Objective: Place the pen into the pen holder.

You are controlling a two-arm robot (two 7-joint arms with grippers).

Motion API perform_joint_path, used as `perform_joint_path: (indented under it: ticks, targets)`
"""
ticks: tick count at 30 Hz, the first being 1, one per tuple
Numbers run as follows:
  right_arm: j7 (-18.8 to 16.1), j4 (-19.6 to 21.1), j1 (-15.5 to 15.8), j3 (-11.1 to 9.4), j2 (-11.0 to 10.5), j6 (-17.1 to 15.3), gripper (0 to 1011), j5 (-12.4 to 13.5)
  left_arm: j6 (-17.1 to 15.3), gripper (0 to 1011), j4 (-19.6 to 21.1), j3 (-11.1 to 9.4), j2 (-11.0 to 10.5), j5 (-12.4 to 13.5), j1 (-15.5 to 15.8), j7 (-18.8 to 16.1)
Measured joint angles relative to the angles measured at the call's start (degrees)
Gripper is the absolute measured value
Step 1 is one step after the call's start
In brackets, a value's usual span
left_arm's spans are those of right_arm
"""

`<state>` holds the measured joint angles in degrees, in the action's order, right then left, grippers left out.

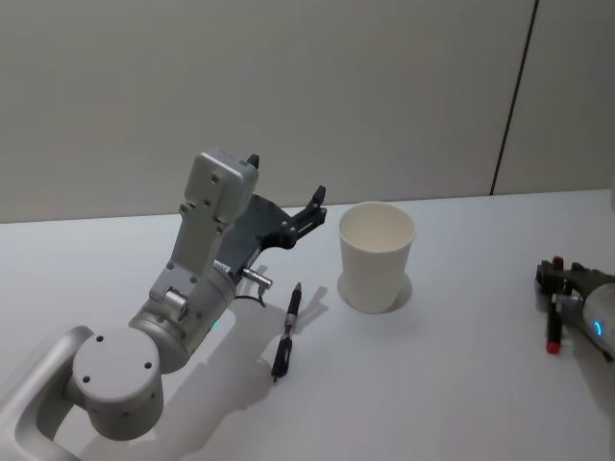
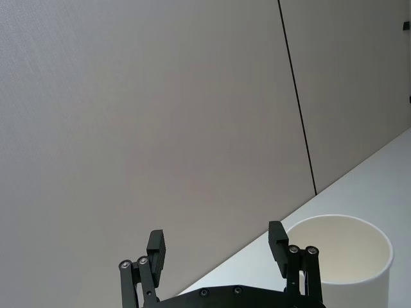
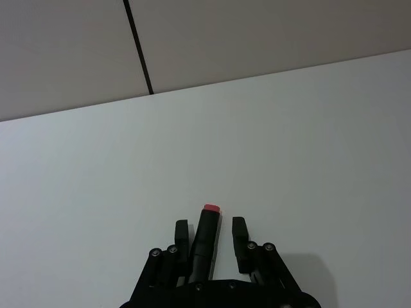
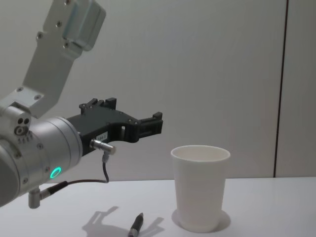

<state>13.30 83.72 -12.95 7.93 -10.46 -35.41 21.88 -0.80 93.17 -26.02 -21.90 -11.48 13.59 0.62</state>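
Observation:
A dark pen with red bands lies flat on the white table, just left of the pen holder, a white paper cup standing upright. My left gripper hangs raised above the table, left of the cup's rim and behind the pen, open with nothing between its fingers. In the chest view the left gripper hovers higher than the cup. At the table's right edge rests my right gripper, open, with a second red-tipped pen lying between its fingers without touching them.
The white table runs back to a plain grey wall with a dark vertical seam. Open surface lies in front of the cup and between it and the right gripper.

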Motion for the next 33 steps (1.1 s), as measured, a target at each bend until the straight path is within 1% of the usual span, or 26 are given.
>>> perform_joint_path:
  ticks: [33]
  targets:
    - [-0.10, -0.07, 0.08, 0.11, 0.03, 0.01, 195, 0.02, 0.00, 1001, 0.00, 0.00, 0.00, 0.00, 0.00, 0.00]
